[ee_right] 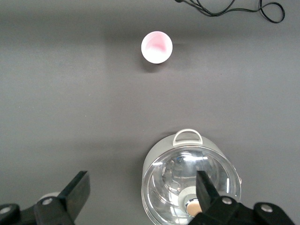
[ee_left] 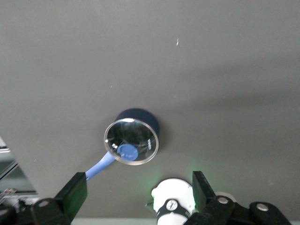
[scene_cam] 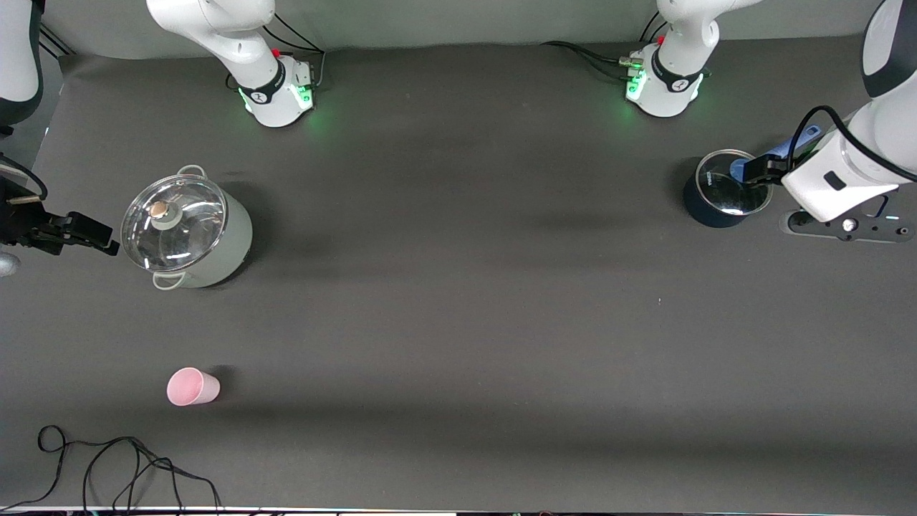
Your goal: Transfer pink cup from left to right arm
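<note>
Lidded pots (scene_cam: pixel 188 233) (scene_cam: pixel 722 193); pink cup (scene_cam: pixel 192 387) stands empty.

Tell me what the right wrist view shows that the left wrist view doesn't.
Only the right wrist view shows the pink cup, standing upright and apart from the pale lidded pot, plus a black cable and the right gripper with its fingers open. Only the left wrist view shows the dark blue saucepan with its glass lid and blue handle, a robot base, and the left gripper, open too. Both share the dark grey table.
</note>
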`<state>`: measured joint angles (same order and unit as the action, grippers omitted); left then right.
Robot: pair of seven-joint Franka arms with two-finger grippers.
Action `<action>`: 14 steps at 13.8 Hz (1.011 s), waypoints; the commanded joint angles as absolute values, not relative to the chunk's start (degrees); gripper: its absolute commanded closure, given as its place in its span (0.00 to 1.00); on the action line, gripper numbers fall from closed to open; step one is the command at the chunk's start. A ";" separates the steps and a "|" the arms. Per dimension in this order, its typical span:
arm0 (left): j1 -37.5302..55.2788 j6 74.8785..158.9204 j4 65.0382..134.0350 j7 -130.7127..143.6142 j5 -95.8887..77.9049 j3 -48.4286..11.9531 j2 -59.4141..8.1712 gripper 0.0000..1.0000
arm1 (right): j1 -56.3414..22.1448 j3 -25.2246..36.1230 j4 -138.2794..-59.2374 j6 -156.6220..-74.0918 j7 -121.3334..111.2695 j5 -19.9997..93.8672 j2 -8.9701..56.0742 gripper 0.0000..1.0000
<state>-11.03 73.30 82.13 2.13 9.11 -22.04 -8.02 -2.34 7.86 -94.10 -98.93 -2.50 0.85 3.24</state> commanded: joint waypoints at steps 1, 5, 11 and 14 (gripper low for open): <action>-3.97 79.52 89.62 1.94 6.51 -12.77 -1.16 0.00 | -3.52 8.70 -93.08 -99.05 -1.58 1.05 2.90 0.00; 3.13 89.11 99.66 0.10 5.36 -4.34 5.36 0.00 | -3.69 8.53 -92.46 -98.88 -1.85 1.05 2.81 0.00; 4.57 90.08 98.88 -4.08 4.58 -0.97 4.49 0.00 | -3.60 8.44 -90.35 -96.25 -2.20 0.70 2.81 0.00; 5.01 89.65 97.29 2.90 2.73 -1.75 3.25 0.00 | -3.60 8.44 -90.26 -96.06 -2.20 0.70 2.90 0.00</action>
